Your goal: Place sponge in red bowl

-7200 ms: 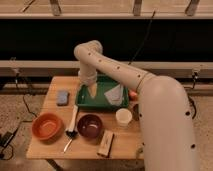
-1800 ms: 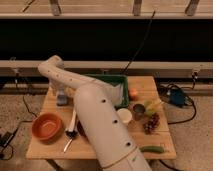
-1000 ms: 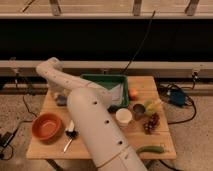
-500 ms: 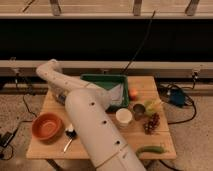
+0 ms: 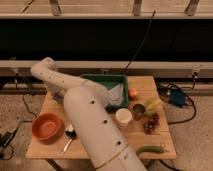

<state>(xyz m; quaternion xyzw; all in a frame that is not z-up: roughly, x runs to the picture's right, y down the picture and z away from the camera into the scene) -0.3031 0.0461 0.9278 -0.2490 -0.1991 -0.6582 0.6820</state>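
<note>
camera view: the arm (image 5: 75, 97) bends down over the desk's (image 5: 125, 142) back-left corner. the hand (image 5: 56, 96) sits low there, grip state cannot be told. sponge partly hidden behind the arm. red bowl (image 5: 47, 127) at front left, beside a spoon (image 5: 69, 140). green tray (image 5: 116, 86), white cup (image 5: 123, 116) further right.

The white robot arm (image 5: 92, 125) swung off the green plastic tray (image 5: 102, 79) to the table's left rear corner, so the gripper (image 5: 58, 96) ended low there, where the small blue-grey sponge had lain in plain view; the sponge got partly covered. The arm's bulk then hid the dark maroon bowl and tan wooden block. It uncovered the small orange fruit (image 5: 133, 93), dark red grape bunch (image 5: 151, 123) and long green vegetable (image 5: 150, 149) on the right side.
</note>
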